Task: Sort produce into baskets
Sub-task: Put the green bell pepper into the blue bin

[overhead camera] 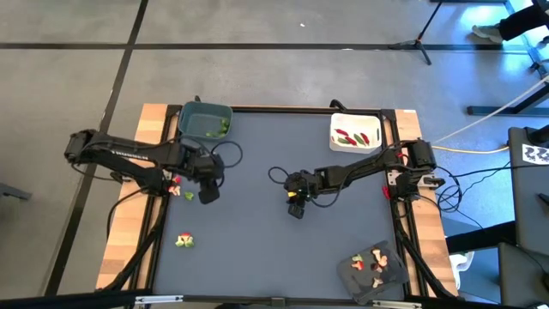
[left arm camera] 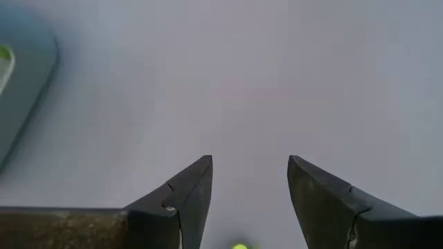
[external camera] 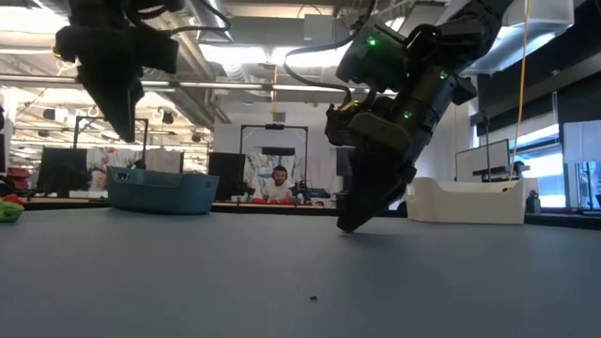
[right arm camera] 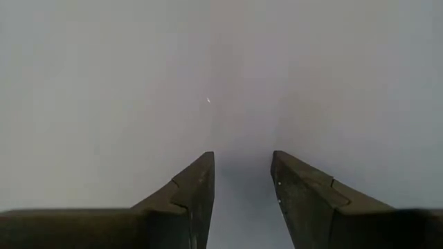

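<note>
My left gripper point(overhead camera: 208, 196) point(left arm camera: 249, 160) hangs open above the mat's left part, with nothing between its fingers. Just left of it lie small red and green produce pieces point(overhead camera: 178, 188), and a yellow-green cluster point(overhead camera: 184, 240) lies nearer the front. My right gripper point(overhead camera: 296, 209) point(right arm camera: 242, 155) is open at the mat's middle, pointing steeply down with its fingertips point(external camera: 349, 223) low over the mat, and nothing shows between them. The blue-grey basket point(overhead camera: 204, 120) holds green pieces, the white basket point(overhead camera: 356, 133) red and green ones, and the dark grey tray point(overhead camera: 374, 270) tan ones.
The blue-grey basket stands at the far left corner, the white one at the far right, and the dark tray at the near right corner. Bare mat point(overhead camera: 257, 249) lies between the arms and toward the front. Wooden table edges point(overhead camera: 129, 232) flank the mat. A person sits in the room beyond point(external camera: 279, 183).
</note>
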`<state>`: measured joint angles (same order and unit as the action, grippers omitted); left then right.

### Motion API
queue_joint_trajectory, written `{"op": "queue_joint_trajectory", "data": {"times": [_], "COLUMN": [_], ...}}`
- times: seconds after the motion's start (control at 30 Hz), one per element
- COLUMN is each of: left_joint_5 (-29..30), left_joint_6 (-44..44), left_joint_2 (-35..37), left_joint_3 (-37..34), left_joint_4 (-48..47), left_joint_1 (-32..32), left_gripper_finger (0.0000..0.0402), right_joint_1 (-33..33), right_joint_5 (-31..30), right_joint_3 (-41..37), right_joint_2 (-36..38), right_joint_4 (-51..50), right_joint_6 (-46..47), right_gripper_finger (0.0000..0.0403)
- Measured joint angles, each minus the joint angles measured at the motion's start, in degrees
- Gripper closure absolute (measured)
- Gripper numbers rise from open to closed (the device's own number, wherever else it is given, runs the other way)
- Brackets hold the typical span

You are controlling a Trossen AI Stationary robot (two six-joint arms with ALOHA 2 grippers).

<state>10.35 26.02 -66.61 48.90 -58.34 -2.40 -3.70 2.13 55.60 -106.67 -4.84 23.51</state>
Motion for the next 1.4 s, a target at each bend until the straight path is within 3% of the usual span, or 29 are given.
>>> {"op": "queue_joint_trajectory", "data": {"times": [0.2,0.43,0.73,1.03,1.17,1.4], "left_joint_5": [-5.2,-8.8,-10.3,-10.2,-10.2,-10.2], "left_joint_6": [0.7,-1.4,-3.7,-4.6,-6.8,-7.3], "left_joint_2": [-1.8,-10.7,-23.7,-31.7,-32.7,-32.0], "left_joint_3": [-3.4,-3.9,-3.9,-4.5,-4.5,-4.5], "left_joint_4": [-1.3,-7.5,-13.5,-11.0,-10.7,-9.5], "left_joint_1": [-1.9,-4.3,-5.2,-5.1,-5.1,-5.1], "left_gripper_finger": [0.0219,0.0219,0.0219,0.0220,0.0247,0.0338], "right_joint_1": [0.0,0.0,0.0,0.0,0.0,0.0], "right_joint_5": [0.0,0.0,0.0,0.0,0.0,-0.6], "right_joint_3": [0.0,0.0,0.0,0.0,0.0,0.0], "right_joint_2": [-0.1,-0.1,0.0,0.0,0.0,0.0], "right_joint_4": [0.9,1.0,1.0,0.9,0.9,1.0], "right_joint_6": [0.0,0.0,0.0,0.0,0.0,-0.1], "right_gripper_finger": [0.0251,0.0251,0.0251,0.0251,0.0251,0.0251]}}
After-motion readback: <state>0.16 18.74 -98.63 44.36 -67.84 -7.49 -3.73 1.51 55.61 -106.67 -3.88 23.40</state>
